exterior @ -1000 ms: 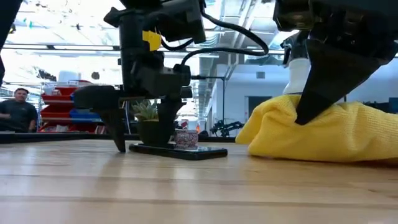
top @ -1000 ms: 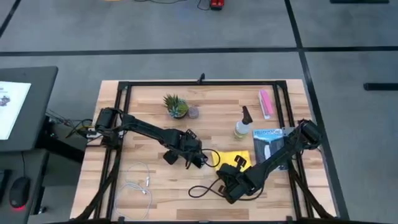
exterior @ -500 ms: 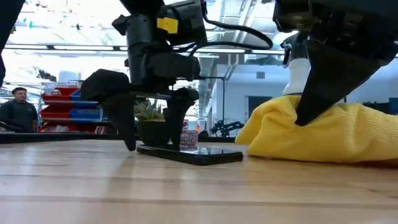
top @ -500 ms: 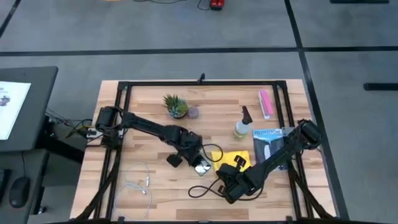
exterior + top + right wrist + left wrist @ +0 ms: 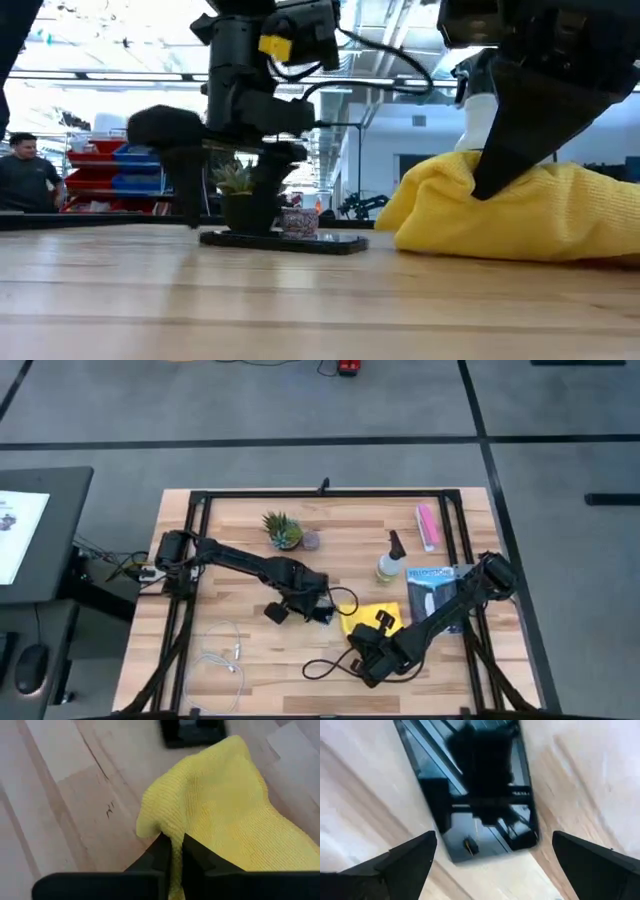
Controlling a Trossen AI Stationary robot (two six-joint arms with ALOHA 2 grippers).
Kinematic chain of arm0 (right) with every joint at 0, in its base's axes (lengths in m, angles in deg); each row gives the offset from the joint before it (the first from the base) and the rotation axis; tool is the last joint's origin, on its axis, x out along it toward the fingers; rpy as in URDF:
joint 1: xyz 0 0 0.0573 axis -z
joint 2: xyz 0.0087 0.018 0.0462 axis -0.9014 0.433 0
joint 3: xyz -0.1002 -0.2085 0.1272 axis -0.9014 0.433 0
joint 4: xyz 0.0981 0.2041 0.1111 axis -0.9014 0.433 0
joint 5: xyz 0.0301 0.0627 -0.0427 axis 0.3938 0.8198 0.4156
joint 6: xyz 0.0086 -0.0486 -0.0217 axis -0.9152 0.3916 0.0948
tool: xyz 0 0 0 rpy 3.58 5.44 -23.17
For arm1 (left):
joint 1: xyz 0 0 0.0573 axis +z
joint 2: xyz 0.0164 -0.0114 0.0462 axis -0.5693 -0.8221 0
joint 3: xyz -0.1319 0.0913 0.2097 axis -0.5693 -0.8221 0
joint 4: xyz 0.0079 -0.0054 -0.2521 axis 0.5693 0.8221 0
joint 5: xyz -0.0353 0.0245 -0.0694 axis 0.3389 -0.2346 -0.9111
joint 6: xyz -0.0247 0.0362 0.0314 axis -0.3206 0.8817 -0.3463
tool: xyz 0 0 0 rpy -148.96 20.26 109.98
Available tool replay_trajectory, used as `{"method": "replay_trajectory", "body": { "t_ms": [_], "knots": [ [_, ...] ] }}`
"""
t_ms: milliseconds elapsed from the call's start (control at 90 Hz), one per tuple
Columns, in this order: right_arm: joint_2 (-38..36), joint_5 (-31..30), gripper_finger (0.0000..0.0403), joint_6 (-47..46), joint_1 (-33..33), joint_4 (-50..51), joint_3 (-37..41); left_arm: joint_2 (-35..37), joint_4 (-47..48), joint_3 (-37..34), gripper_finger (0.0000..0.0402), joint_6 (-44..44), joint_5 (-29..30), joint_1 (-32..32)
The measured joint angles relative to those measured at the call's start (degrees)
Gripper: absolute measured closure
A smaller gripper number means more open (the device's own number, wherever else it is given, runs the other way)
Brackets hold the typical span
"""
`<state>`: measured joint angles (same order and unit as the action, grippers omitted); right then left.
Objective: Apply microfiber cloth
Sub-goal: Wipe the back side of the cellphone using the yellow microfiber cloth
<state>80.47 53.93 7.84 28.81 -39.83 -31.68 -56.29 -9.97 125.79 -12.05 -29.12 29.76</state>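
R claw (image 5: 171,851) pinches edge of microfiber cloth (image 5: 368,615) bunched mid-table just right of phone (image 5: 283,240), L claw (image 5: 492,852) spread wide over phone w/o gripping, so risk: thin pinch slips or cloth drags phone, arms may bump.

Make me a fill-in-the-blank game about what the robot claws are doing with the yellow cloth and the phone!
1. The right claw is pinching the edge of the ____ microfiber cloth.
2. The left claw hangs open right over the black ____, which lies flat on the wooden table.
3. In the high view, the little green plant stands on the table's ____ half.

Missing words: yellow; smartphone; left
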Motion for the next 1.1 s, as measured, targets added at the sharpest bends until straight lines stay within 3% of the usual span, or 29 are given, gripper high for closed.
{"method": "replay_trajectory", "body": {
  "t_ms": [200, 489, 844, 1100],
  "knots": [
    [0.00, 0.00, 0.0390, 0.05, -0.04, -0.12, 0.00, 0.04, 1.25, 0.35, 0.0024, 3.30, -0.13, -0.26],
    [0.00, 0.00, 0.0390, 0.16, -0.07, -0.36, 0.00, 0.07, -1.85, -0.22, 0.0024, -8.54, -0.06, 1.63],
    [0.00, 0.00, 0.0390, 0.24, -0.11, -0.94, -0.01, -3.51, -2.81, -0.08, 0.0024, -14.52, -3.29, 2.55],
    [0.00, -0.04, 0.0390, 0.08, -0.93, -1.27, -0.02, -6.14, -3.37, 0.14, 0.0024, -17.85, -1.95, 2.55]
  ]
}}
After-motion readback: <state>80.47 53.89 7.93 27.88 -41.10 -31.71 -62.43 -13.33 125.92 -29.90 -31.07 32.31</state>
